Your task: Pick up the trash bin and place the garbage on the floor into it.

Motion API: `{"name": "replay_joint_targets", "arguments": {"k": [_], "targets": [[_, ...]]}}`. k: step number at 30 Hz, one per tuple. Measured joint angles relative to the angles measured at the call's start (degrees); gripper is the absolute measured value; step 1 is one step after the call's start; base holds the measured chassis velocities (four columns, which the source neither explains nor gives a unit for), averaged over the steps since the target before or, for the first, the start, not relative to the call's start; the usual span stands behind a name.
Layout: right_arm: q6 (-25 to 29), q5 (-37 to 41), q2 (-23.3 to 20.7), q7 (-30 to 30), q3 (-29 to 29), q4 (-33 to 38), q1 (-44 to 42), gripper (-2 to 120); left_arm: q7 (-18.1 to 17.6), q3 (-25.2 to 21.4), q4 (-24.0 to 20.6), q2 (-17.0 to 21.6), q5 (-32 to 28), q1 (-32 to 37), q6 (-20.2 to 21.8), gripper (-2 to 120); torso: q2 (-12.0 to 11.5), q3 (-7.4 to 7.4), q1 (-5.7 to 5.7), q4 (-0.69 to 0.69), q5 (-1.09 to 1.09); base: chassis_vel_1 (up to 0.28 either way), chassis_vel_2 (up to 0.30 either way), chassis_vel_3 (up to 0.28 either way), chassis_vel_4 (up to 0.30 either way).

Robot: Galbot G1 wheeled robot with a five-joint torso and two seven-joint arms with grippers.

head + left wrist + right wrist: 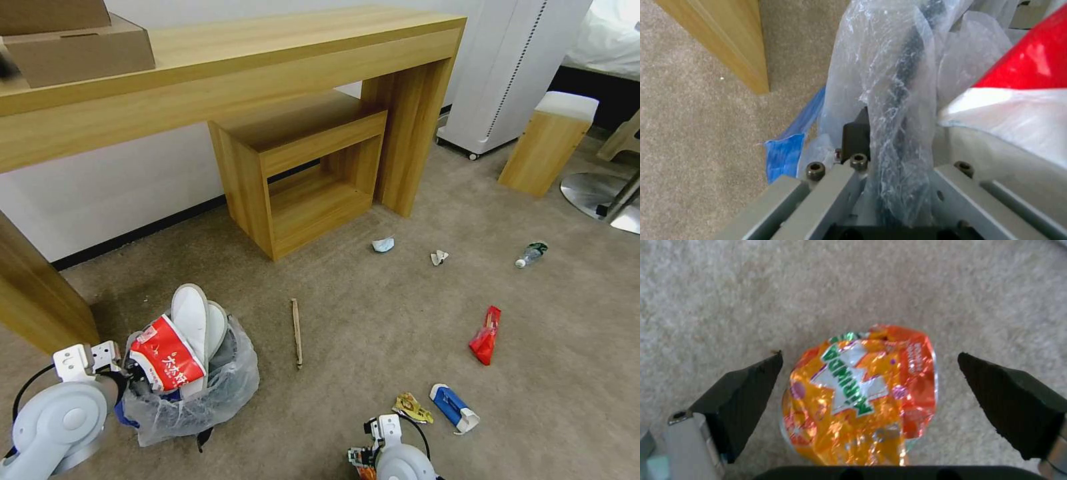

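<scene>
Left gripper [889, 146] is clamped on the bin's [190, 393] rim, plastic liner bunched between its fingers; the bin sits at seven o'clock in the head view, stuffed with two white slippers [197, 320] and a red wrapper [163, 360]. Right gripper [869, 383] hangs at six o'clock, fingers spread wide either side of an orange wrapper [862, 396] lying on the carpet [373, 333], not touching it. Strewn on the floor: a stick [297, 332] near centre, a blue wrapper [452, 407] at five, a red packet [487, 335] at four, a bottle [531, 254] at three.
</scene>
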Motion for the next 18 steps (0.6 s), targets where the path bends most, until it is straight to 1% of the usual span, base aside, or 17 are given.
{"name": "replay_joint_targets", "arguments": {"k": [18], "targets": [[0.8,-2.4,1.1,-1.1,-0.2,-2.4,0.1,100,0.2,0.3,0.0,-0.8,0.7,0.2,0.0,0,0.0,0.0,0.0,0.0,0.01,0.0,0.0,0.0,0.0]]}}
